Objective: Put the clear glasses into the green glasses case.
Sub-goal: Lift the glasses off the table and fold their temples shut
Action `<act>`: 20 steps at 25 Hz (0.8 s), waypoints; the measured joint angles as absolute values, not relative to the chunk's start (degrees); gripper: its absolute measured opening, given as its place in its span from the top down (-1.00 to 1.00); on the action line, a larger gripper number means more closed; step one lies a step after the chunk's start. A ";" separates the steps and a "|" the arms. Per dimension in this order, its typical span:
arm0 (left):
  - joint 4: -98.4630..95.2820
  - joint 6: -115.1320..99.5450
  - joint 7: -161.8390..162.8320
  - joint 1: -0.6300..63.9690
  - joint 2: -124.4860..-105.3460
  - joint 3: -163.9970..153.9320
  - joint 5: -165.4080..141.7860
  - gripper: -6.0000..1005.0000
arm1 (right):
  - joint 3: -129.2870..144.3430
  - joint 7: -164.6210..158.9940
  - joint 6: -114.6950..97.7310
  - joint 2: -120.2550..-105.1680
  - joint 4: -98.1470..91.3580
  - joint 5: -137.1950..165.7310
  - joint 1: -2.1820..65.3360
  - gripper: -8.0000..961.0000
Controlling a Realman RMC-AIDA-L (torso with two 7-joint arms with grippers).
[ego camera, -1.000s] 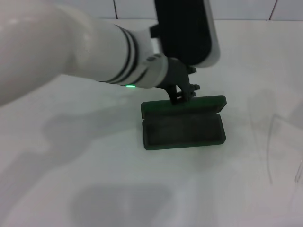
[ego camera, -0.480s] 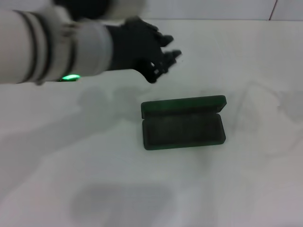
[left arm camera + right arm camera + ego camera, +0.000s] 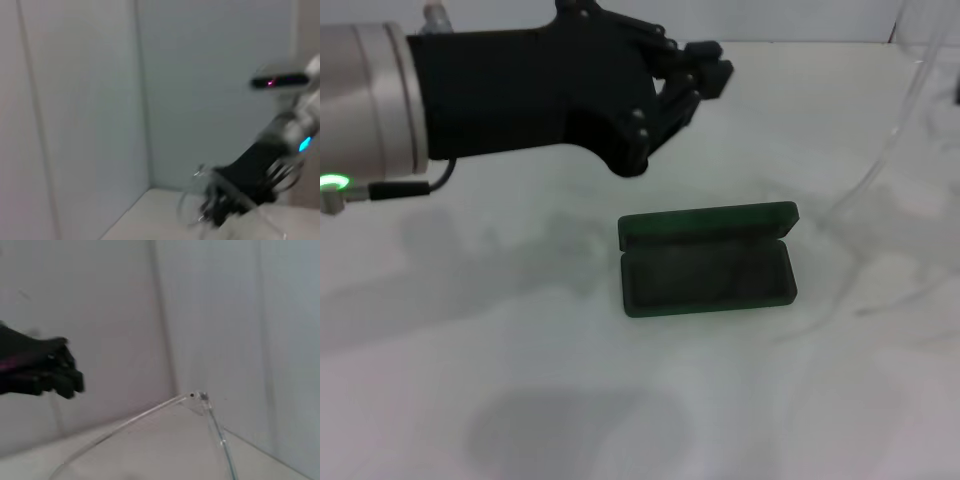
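Honestly the biggest risk at this point was the clear glasses [image 3: 886,158] themselves. Only one long temple arm showed in the head view, hanging down the upper right of the frame, well apart from the green glasses case [image 3: 708,272]. The right gripper [image 3: 227,200] showed only in the left wrist view, low and right of centre, clamped on the frame w/ the glasses held up in the air. That view was too smeared to tell exactly where on the frame it pinched.

What could go wrong, imo:
- temples looked spread open, so they'd prob catch on the case rim or the lid [image 3: 708,220] instead of dropping in
- thin slick plastic could slip or swing in the grip on the way down
- a bump on the case could shove it across the table [image 3: 520,380], since nothing was pinning it

The left gripper [image 3: 708,62] hung at the upper left to top centre of the head view, above and behind the case. Its fingers were drawn together w/ nothing between them, not touching anything.

Containers: just the case, centre of frame, lid hinged back toward the top of the frame. Dark lined tray was empty, no glasses in it yet.
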State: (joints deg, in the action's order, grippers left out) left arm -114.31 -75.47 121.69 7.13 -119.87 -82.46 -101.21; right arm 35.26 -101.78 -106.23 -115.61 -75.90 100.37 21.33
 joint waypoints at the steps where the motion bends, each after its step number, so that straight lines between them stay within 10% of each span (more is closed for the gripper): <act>1: -113.94 -76.24 121.58 7.09 -119.87 -82.19 -99.86 0.80 | 37.07 -99.30 -106.19 -115.62 -72.60 98.44 21.58 0.78; 20: -106.28 -81.34 118.67 8.51 -120.01 -79.95 -83.14 0.90 | 48.77 -86.36 -104.65 -115.84 -49.32 94.28 29.52 0.78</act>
